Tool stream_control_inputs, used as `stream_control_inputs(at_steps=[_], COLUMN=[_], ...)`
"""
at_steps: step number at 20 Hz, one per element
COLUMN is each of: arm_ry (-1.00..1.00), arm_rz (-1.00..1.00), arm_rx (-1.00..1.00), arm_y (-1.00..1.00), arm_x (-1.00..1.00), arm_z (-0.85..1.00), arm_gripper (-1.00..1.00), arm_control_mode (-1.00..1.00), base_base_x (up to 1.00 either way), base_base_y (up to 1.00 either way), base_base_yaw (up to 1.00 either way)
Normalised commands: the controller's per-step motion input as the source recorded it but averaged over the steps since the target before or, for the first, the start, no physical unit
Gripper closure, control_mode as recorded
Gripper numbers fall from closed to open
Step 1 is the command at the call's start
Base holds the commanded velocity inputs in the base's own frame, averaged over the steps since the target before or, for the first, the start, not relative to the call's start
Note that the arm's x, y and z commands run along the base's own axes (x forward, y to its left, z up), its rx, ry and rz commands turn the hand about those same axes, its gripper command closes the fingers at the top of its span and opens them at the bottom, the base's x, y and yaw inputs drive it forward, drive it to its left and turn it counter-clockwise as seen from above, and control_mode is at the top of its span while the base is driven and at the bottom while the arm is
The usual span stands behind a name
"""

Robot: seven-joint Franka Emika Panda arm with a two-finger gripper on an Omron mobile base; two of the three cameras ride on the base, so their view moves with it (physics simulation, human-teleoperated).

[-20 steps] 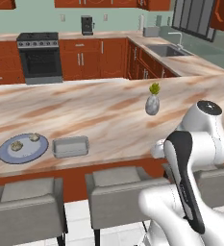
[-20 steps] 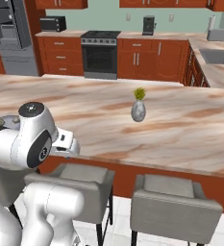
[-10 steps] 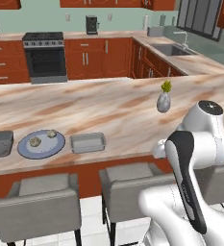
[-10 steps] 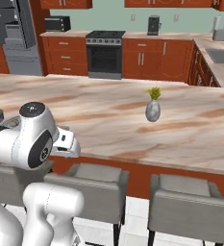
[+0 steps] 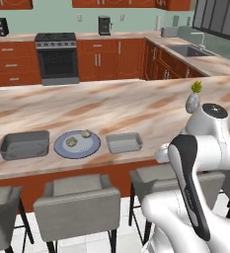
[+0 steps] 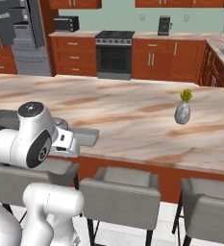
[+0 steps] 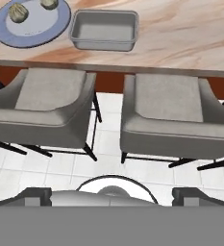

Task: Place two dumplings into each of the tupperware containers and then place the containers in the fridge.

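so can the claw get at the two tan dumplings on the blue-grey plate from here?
Probably yes: the tan dumplings lie uncovered on the blue-grey round plate near the counter's front edge, nothing over them. The claw hangs back above the grey stools.

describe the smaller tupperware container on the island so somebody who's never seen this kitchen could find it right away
Start at the long marble island counter and follow its near edge, above the grey stools. A blue-grey plate with two dumplings sits between two grey boxes. The smaller tupperware container is the empty, shallower box on the plate's right, toward the vase.
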Motion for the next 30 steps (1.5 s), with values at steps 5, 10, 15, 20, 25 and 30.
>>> stream_control_inputs(at_steps=[5, 10, 15, 20, 25, 30], arm_ry=[0.00, 0.00, 0.00, 0.00, 0.00, 0.00], arm_rz=[0.00, 0.00, 0.00, 0.00, 0.00, 0.00], arm_rx=[0.00, 0.00, 0.00, 0.00, 0.00, 0.00], arm_y=[0.00, 0.00, 0.00, 0.00, 0.00, 0.00], arm_x=[0.00, 0.00, 0.00, 0.00, 0.00, 0.00], arm_z=[0.00, 0.00, 0.00, 0.00, 0.00, 0.00], arm_gripper=[-1.00, -1.00, -1.00, -1.00, -1.00, -1.00], arm_control_mode=[1.00, 1.00, 1.00, 1.00, 1.00, 1.00], base_base_x=[-0.23, -0.17, -0.02, 0.00, 0.01, 0.14], base_base_y=[0.49, 0.55, 0.62, 0.60, 0.42, 0.28], base_base_yaw=[0.00, 0.00, 0.00, 0.00, 0.00, 0.00])
